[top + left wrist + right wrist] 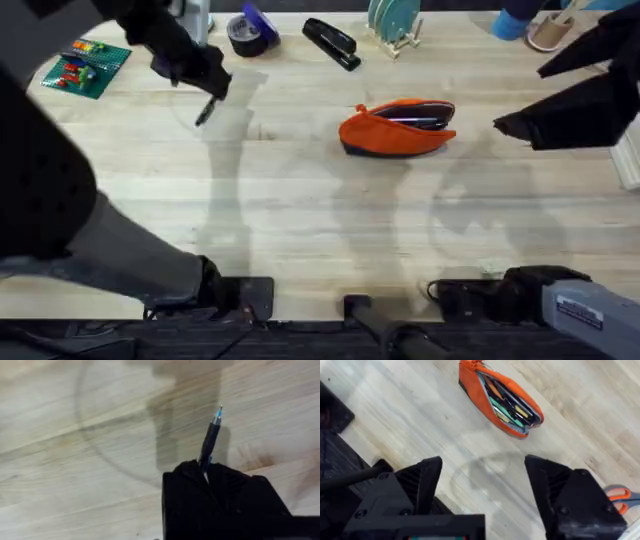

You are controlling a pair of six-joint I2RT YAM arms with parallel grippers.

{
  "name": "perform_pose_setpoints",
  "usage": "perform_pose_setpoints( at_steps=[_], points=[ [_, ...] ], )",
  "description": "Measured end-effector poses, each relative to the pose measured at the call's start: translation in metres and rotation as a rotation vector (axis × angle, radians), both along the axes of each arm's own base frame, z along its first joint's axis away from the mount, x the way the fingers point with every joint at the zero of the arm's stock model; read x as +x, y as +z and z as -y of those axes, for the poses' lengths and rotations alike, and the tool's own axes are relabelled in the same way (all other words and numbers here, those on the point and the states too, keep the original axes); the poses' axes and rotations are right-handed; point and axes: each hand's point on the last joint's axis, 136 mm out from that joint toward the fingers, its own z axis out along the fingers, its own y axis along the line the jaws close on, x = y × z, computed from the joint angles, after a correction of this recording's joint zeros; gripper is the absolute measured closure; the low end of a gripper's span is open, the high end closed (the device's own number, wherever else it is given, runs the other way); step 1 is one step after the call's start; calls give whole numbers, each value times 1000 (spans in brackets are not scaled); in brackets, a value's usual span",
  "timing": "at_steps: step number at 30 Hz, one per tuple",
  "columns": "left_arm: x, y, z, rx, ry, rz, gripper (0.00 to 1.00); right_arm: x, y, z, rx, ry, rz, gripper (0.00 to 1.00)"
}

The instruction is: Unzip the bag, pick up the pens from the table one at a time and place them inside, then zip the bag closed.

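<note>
One black pen (210, 435) sits pinched in the left tool (207, 90), raised above the pale wooden surface (300, 220) at its far left, tip pointing downward. Near the centre, the orange bag (397, 128) lies unzipped on the surface, its mouth gaping with pens inside (507, 402). Off to the bag's right, the right tool (482, 485) hovers with its fingers spread wide and nothing between them. Orange-handled scissors (620, 495) lie beside it.

Matte black arms, angular black tool (482, 497) fingers with screws, grey labelled base housing
</note>
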Motion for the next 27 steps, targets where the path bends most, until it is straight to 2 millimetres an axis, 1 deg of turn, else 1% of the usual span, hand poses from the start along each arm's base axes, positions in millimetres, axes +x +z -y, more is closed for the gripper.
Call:
perform_pose_setpoints(
  at_steps=[4,6,9,15,20,27],
  points=[
    [-1,28,7,6,-17,69,960,0,0,0,0,0,0,6],
    [-1,38,15,8,-39,98,960,0,0,0,0,0,0,5],
    [-5,49,35,11,-104,117,960,0,0,0,0,0,0,5],
    [-18,52,81,11,-261,101,960,0,0,0,0,0,0,5],
    [-28,52,125,-31,-410,99,960,0,0,0,0,0,0,6],
    [-48,54,184,-70,-665,112,960,0,0,0,0,0,0,5]
  ],
)
